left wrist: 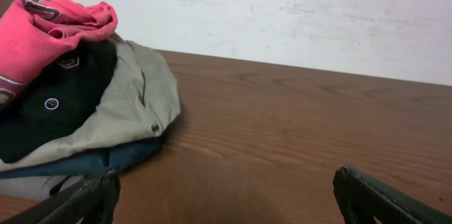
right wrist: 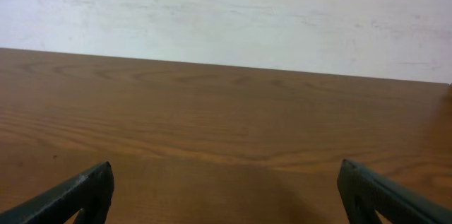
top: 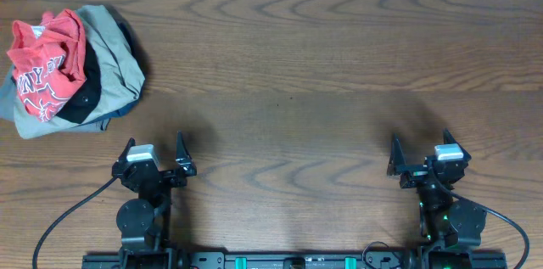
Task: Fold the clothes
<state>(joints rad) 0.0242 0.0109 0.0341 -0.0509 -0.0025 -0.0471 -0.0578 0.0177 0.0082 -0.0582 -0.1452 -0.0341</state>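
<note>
A pile of clothes (top: 72,70) lies at the far left of the wooden table. A crumpled red shirt with white print (top: 47,61) is on top, over a black garment (top: 85,95) and an olive-grey one (top: 114,57). The left wrist view shows the same pile: red shirt (left wrist: 49,30), black garment (left wrist: 56,104), olive garment (left wrist: 134,104). My left gripper (top: 154,157) is open and empty near the front edge, below the pile; in its wrist view (left wrist: 226,196) both fingers are wide apart. My right gripper (top: 420,154) is open and empty at the front right, also in its wrist view (right wrist: 226,192).
The wooden table (top: 297,74) stretches between the pile and the right side. A white wall (right wrist: 226,12) stands behind the table's far edge. Cables run from both arm bases at the front edge.
</note>
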